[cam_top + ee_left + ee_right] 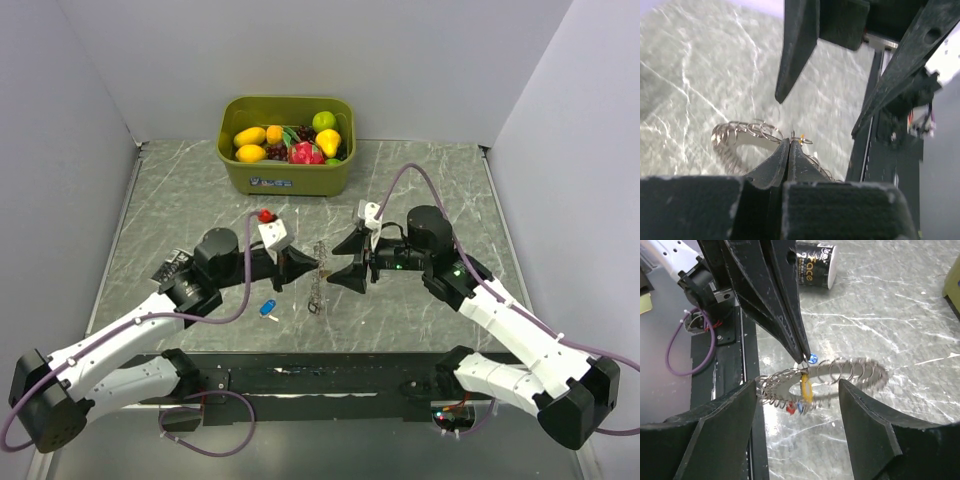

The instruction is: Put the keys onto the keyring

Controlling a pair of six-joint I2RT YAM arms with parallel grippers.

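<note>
Threading looks to be the step in hand. The left pincer (790, 147) is pressed fully shut at its tips on the small metal key with the yellow-orange plastic head (805, 386). That key hangs right at the thin, silvery, coil-like wire keyring (855, 371). The keyring is held well above the grey marbled counter (430, 190), between the two arms. The right pincer (340, 264) is spread wide with nothing in it, both fingers to the right of the loop.

A red-headed key (789, 409) and a blue-headed key (800, 407) dangle low on the loop beside the yellow one and seem to be on it. Another small blue-headed key (267, 308) lies loose on the counter near the left arm, so the job looks partly done.

As I judge it, the next move calls for the right pincer to close on the floppy ring and steady it while the yellow key is worked along the wire.

Whether the yellow key's hole is already through the wire cannot be told, because the left tips cover that spot. The ring's opening is not visible. A tiny red item (266, 215) behind the left wrist is too small to identify.
</note>
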